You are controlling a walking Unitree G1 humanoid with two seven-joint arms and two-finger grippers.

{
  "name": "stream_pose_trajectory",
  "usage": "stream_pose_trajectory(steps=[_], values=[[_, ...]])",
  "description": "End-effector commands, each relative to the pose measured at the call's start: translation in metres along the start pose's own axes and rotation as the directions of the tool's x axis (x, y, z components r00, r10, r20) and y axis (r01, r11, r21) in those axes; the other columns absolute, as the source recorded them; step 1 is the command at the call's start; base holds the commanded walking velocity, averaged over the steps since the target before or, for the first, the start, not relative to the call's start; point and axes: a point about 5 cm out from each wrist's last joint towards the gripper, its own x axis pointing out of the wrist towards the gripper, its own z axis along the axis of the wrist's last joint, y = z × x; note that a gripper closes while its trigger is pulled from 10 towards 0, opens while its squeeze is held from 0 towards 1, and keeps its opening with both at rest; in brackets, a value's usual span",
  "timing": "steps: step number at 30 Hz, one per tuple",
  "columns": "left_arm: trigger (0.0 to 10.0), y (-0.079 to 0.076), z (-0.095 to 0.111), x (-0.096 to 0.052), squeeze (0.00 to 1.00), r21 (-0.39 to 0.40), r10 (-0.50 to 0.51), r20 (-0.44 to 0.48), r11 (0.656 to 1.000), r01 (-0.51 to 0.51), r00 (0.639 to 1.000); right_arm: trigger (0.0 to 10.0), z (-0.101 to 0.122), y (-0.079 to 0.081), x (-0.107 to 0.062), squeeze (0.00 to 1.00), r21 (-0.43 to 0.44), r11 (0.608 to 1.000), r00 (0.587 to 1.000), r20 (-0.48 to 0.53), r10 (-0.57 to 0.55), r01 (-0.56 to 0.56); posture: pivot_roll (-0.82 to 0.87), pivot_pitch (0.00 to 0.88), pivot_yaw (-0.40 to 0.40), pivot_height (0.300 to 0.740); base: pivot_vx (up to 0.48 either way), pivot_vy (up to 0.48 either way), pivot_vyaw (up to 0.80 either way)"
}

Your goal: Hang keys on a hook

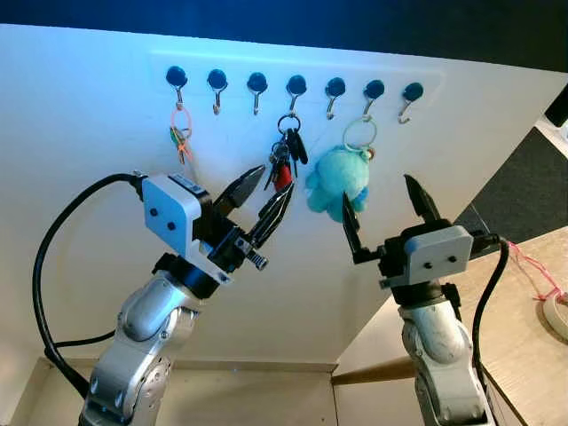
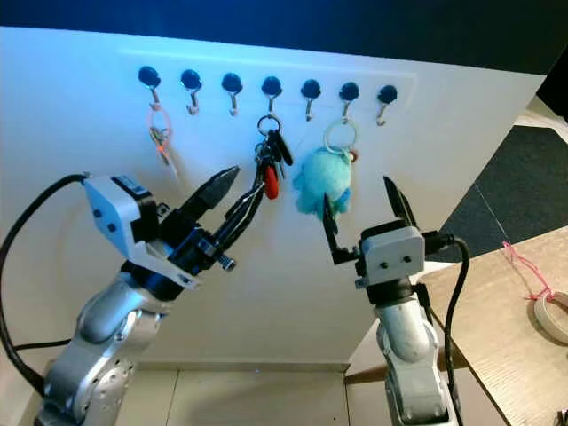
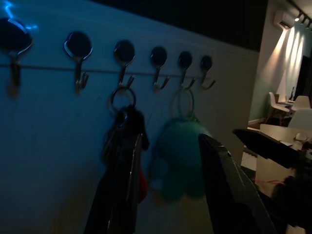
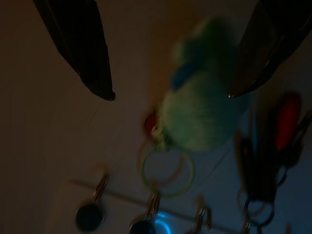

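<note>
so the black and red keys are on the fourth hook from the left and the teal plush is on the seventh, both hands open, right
Not quite. The teal plush hangs by its pale ring on the sixth hook, not the seventh; the left eye view shows the seventh hook bare. The rest holds: the black and red keys hang on the fourth hook, and the left hand and right hand are open.

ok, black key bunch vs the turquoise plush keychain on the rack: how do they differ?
The black key bunch hangs from the fourth hook, the turquoise plush keychain from the sixth. The bunch is dark, narrow metal with a red tag on a dark ring; the plush is bulky and soft on a pale green ring. Both hang free, with the left end effector open near the bunch.
</note>
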Motion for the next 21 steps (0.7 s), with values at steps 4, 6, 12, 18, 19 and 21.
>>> stream_pose_trajectory(steps=[4,6,12,18,19,21], values=[[10.0,0.014,-0.024,-0.021,0.0,0.05,0.111,-0.081,0.993,-0.107,0.991,10.0,-0.024,0.009,-0.029,0.0,-0.009,0.997,0.993,-0.095,0.072,-0.074,0.07,0.112,-0.079,0.74,0.0,0.0,0.0],[10.0,0.026,-0.049,-0.05,0.0,0.075,0.216,-0.17,0.976,-0.206,0.961,10.0,-0.047,0.012,-0.056,0.0,-0.004,0.995,0.971,-0.22,0.093,-0.096,0.07,0.111,-0.078,0.74,0.0,0.0,0.0],[10.0,0.05,-0.128,-0.158,0.0,0.2,0.524,-0.526,0.842,-0.501,0.67,10.0,-0.13,0.013,-0.133,0.0,0.116,0.993,0.72,-0.692,0.056,0.035,0.06,0.104,-0.061,0.74,0.0,0.0,0.0],[10.0,0.047,-0.17,-0.227,0.0,0.286,0.632,-0.69,0.686,-0.669,0.354,10.0,-0.17,0.023,-0.169,0.0,0.163,0.979,0.451,-0.888,0.091,0.123,0.06,0.094,-0.05,0.74,0.0,0.0,0.0],[10.0,0.043,-0.178,-0.24,0.0,0.293,0.64,-0.713,0.643,-0.708,0.286,10.0,-0.176,0.026,-0.177,0.0,0.177,0.972,0.389,-0.915,0.105,0.154,0.05,0.09,-0.051,0.74,0.0,0.0,0.0],[10.0,0.043,-0.178,-0.24,0.0,0.293,0.64,-0.713,0.643,-0.708,0.286,10.0,-0.176,0.026,-0.177,0.0,0.177,0.972,0.389,-0.915,0.105,0.154,0.05,0.09,-0.051,0.74,0.0,0.0,0.0]])
